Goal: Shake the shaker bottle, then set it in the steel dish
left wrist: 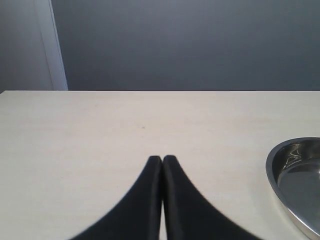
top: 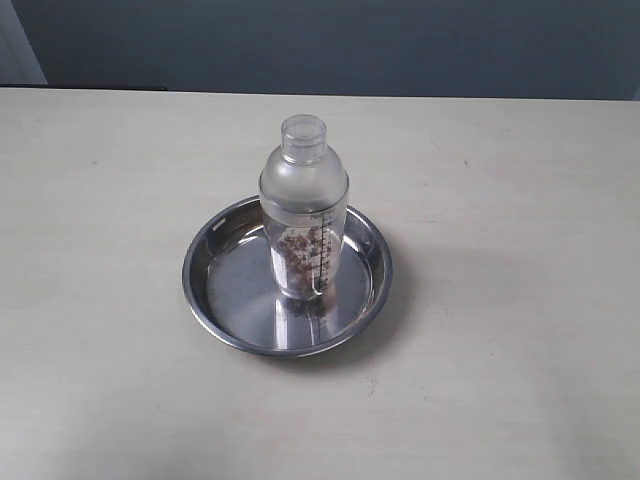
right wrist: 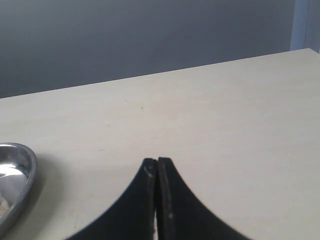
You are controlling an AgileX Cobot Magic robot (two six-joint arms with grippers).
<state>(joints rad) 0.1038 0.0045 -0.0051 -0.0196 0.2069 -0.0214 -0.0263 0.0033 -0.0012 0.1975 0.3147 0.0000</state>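
The shaker bottle (top: 304,205) stands upright inside the steel dish (top: 225,310) in the middle of the table, brown pellets at its bottom and its black scale facing the camera. Neither arm shows in the exterior view. My left gripper (left wrist: 162,159) is shut with nothing in it, low over bare table; a part of the steel dish (left wrist: 280,155) shows at the edge of its view. My right gripper (right wrist: 156,161) is also shut and empty, with the rim of the steel dish (right wrist: 31,165) at the side. The bottle is hidden from both wrist views.
The pale wooden table (top: 520,180) spreads wide around the dish. A grey-blue wall (top: 350,45) runs behind its far edge, with a white post (left wrist: 50,45) at one corner.
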